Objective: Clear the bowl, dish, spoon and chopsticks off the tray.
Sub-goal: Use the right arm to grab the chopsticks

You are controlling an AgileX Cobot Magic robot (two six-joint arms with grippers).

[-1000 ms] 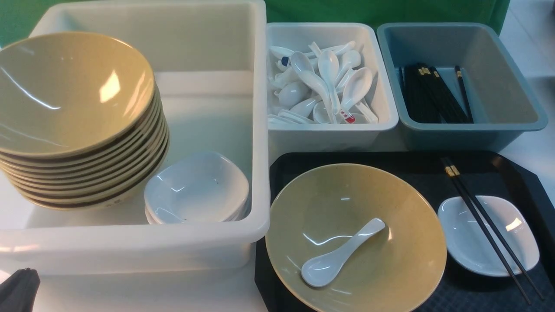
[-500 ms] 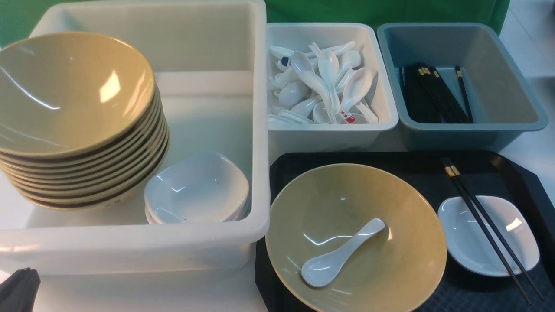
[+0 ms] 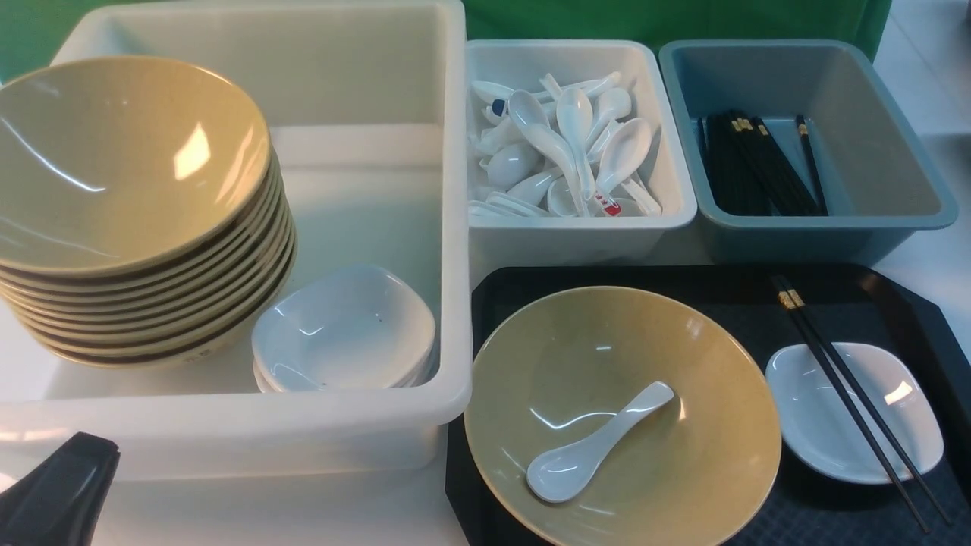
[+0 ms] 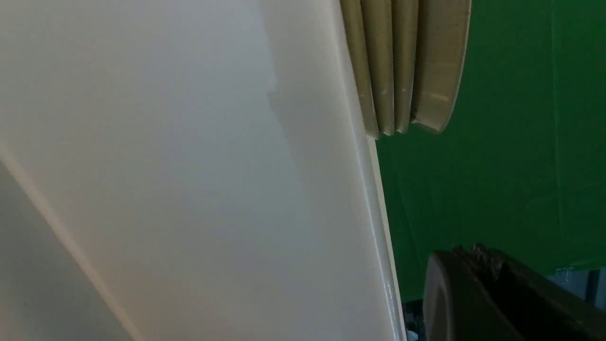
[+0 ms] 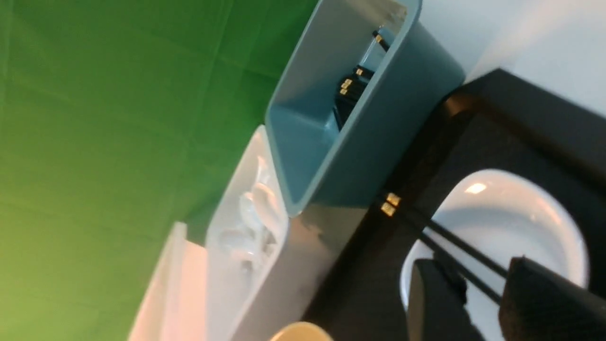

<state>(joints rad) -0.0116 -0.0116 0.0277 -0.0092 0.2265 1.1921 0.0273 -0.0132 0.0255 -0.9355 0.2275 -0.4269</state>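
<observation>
The black tray (image 3: pixel 721 284) lies at the front right. On it sits the tan bowl (image 3: pixel 683 364) with the white spoon (image 3: pixel 592 447) lying inside. To its right is the small white dish (image 3: pixel 819 425), with the black chopsticks (image 3: pixel 842 379) laid across it. My right gripper (image 5: pixel 483 284) is open, well away from the dish (image 5: pixel 521 218), with nothing between its fingers; it does not show in the front view. My left gripper (image 3: pixel 61 493) is at the front left corner, outside the large bin; in the left wrist view (image 4: pixel 483 255) its fingers look shut and empty.
A large white bin (image 3: pixel 227 432) at the left holds a stack of tan bowls (image 3: pixel 129 167) and a stack of white dishes (image 3: pixel 341 326). Behind the tray, a white bin (image 3: pixel 576 235) holds several spoons and a blue-grey bin (image 3: pixel 872 152) holds several chopsticks.
My left gripper has risen further into the front view's lower left corner. The things on the tray have not moved.
</observation>
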